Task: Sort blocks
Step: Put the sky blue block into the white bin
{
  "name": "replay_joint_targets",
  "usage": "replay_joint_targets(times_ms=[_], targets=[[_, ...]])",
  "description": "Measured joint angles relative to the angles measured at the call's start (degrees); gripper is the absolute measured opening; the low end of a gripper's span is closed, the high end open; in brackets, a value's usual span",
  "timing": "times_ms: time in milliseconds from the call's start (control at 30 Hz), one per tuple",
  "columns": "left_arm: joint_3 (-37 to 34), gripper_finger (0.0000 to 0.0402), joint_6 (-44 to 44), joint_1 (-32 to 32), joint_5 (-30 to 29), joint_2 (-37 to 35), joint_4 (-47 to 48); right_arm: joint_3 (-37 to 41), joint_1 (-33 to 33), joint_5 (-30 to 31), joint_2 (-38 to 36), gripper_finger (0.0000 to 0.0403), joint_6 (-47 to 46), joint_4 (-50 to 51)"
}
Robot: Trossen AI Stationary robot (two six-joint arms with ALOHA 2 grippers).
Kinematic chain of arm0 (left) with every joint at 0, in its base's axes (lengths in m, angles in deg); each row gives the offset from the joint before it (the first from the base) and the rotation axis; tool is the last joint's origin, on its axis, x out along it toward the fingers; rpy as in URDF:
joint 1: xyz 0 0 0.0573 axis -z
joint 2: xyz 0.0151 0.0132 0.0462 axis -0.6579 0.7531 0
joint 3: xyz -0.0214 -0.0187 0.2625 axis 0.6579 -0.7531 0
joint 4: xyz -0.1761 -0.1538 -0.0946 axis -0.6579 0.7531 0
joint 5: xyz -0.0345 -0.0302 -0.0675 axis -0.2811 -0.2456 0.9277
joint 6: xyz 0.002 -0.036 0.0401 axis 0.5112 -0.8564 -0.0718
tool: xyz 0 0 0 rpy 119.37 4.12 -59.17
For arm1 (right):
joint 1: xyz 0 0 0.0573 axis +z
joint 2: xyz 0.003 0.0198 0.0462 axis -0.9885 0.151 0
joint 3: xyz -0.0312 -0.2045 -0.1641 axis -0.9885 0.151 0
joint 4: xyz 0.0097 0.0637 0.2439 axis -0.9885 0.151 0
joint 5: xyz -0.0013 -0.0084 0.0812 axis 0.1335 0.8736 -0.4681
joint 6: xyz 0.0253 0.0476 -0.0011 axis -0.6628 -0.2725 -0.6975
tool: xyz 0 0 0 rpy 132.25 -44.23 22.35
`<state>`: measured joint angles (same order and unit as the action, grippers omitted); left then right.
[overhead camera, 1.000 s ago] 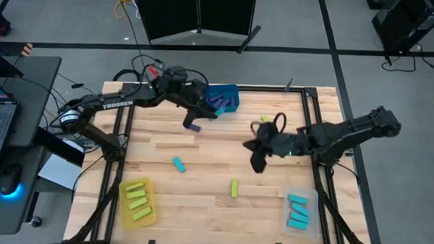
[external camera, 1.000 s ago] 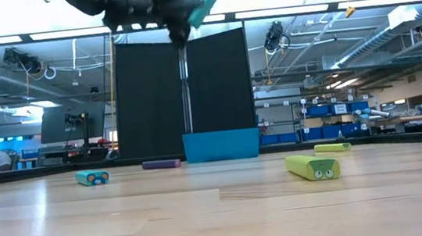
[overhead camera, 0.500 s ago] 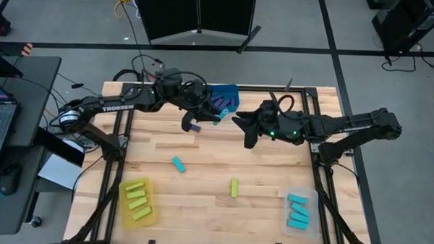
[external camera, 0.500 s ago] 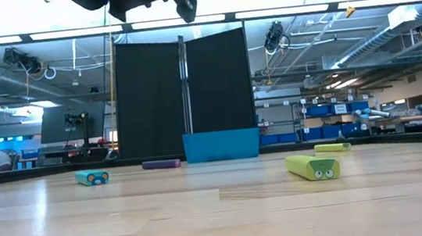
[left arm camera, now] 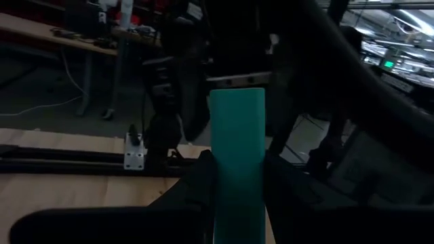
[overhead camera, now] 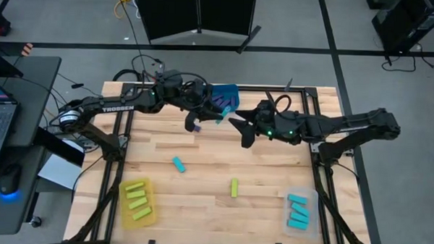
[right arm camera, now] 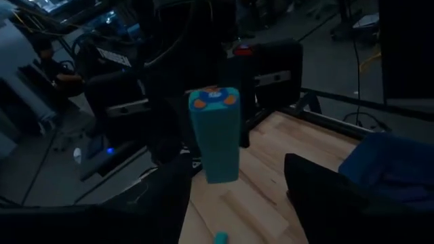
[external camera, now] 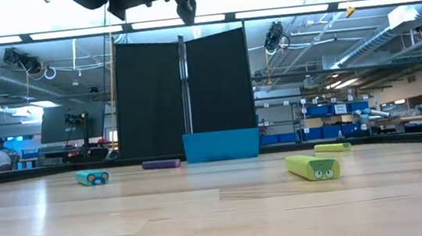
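One small cyan oblong bar point(right arm camera: 214, 135) is being held up in the air, over the wooden table point(overhead camera: 273, 175) and close to the deep blue plastic bin point(overhead camera: 225, 98) that is sitting at the table's back edge. The left gripper point(overhead camera: 207, 116) is pinching this bar by its lower end, with both dark fingers pressed onto its long flat sides, so the other end is sticking out free. The right gripper point(overhead camera: 239, 128) is hanging just beside it, facing it, with its two fingers point(right arm camera: 319, 190) spread wide apart and not touching anything. It looks like the bar is being passed from one arm to the other. The bar is looking light and hard, so it is not going to bend or squash. Its sides are looking smooth, so it could slip or twist if it is only nipped at a corner. A good place to grab is the free end with the orange dots, squeezing the two long flat sides and staying clear of the left fingers. Other loose bars are lying on the table: a purple one point(overhead camera: 194, 127), a cyan one point(overhead camera: 178, 164) and a lime one point(overhead camera: 234, 188).
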<state>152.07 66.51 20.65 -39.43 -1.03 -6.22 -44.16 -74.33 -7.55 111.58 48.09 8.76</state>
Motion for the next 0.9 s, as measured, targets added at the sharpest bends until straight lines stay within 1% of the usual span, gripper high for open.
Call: replay_joint_targets(times_ms=[267,467,900], targets=[[0.0,0.0095,-1.1,0.0,-1.4,0.0,-0.2,0.0,-0.3,-1.6,2.3,0.0245,-0.9,-3.1],[0.0,0.0095,-1.9,0.6,-1.6,0.0,-1.5,0.0,-0.7,-1.6,2.3,0.0243,-0.9,-4.8],[0.0,0.0095,-2.8,3.0,-5.2,0.0,-3.2,0.0,-1.2,-1.6,2.3,0.0243,0.6,-9.3]])
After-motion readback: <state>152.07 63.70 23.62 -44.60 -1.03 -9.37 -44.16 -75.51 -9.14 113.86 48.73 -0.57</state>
